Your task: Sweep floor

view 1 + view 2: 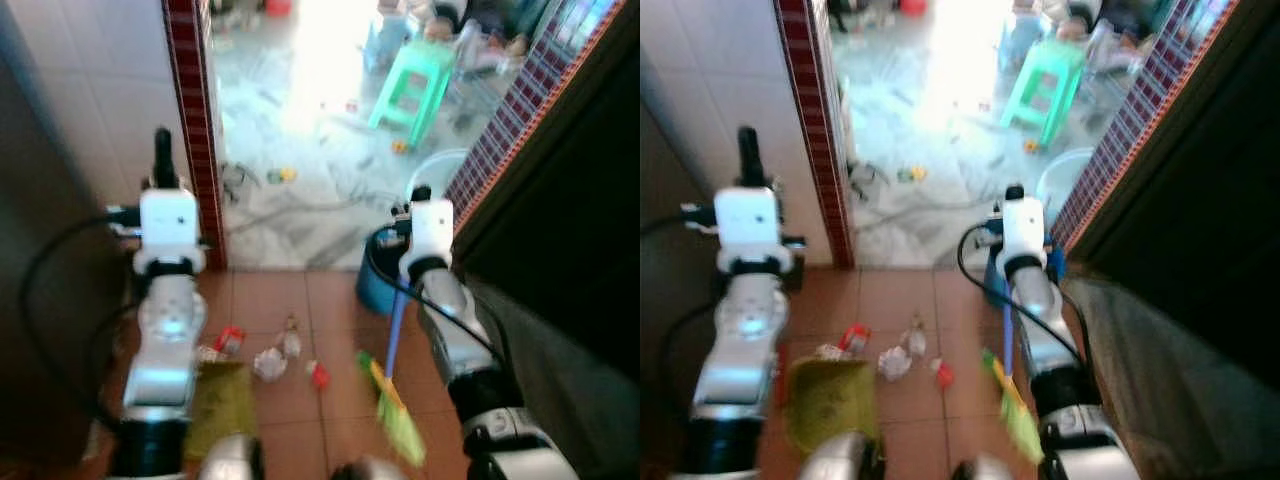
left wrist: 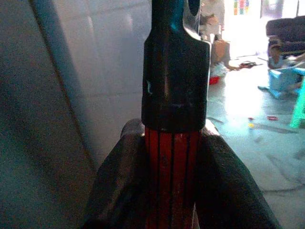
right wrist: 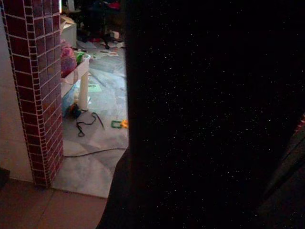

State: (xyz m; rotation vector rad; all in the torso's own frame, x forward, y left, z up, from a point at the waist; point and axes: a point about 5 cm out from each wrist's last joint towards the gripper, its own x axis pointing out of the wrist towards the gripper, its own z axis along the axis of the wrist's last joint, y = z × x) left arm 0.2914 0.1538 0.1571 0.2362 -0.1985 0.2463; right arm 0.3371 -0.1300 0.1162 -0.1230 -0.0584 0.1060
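Left eye view puts the olive-green dustpan [image 1: 222, 405] on the terracotta floor tiles [image 1: 270, 300] beside the left arm, with the green-bristled, blue-handled broom [image 1: 397, 390] slanting by the right arm and crumpled white and red litter [image 1: 268, 358] lying between them. Left wrist view has the left gripper [image 2: 174, 157] clenched around a red ribbed handle with a black cap [image 2: 174, 90]. The right gripper [image 1: 420, 195] grips the broom's blue handle; farther off stand a blue bucket [image 1: 375, 275], a red-tiled pillar [image 1: 195, 120] and a green plastic stool [image 1: 412, 85].
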